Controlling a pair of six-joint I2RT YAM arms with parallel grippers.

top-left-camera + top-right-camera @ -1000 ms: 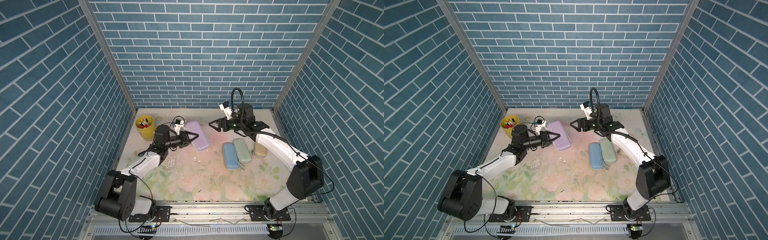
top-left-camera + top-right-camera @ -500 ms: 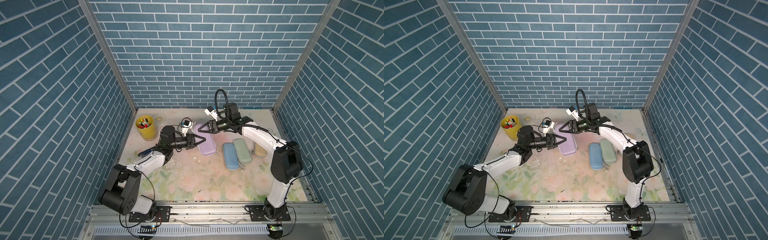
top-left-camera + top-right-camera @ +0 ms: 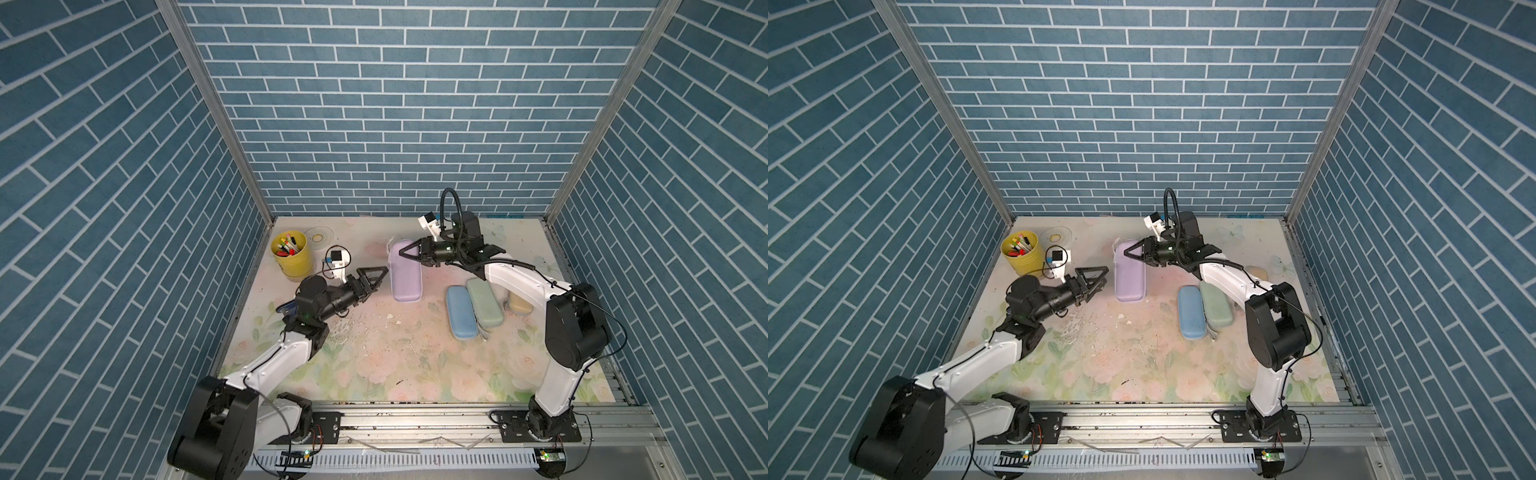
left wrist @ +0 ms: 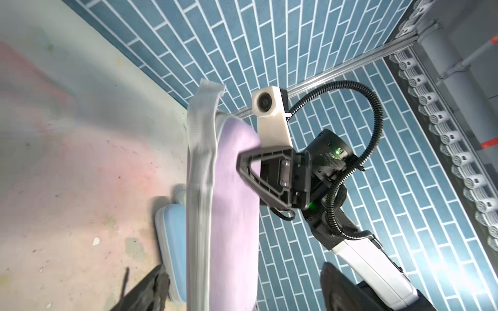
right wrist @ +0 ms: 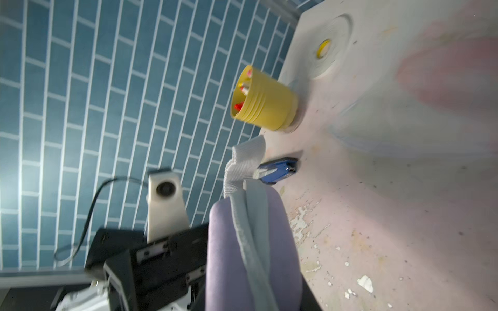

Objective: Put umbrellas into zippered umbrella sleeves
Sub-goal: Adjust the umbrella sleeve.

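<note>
Lilac sleeve [image 3: 407, 282] in half-closed right pincer [image 3: 403, 250]

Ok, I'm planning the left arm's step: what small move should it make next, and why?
Probably ease the open left gripper toward the lilac sleeve's grey zip edge. The right gripper seems clamped on its far end, steadying it; the left stands just clear. The zip's state is unclear.

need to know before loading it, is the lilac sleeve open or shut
Shut: the lilac sleeve has both halves together, with no pale inside showing. Whether the zip is fully closed cannot be told.
</note>
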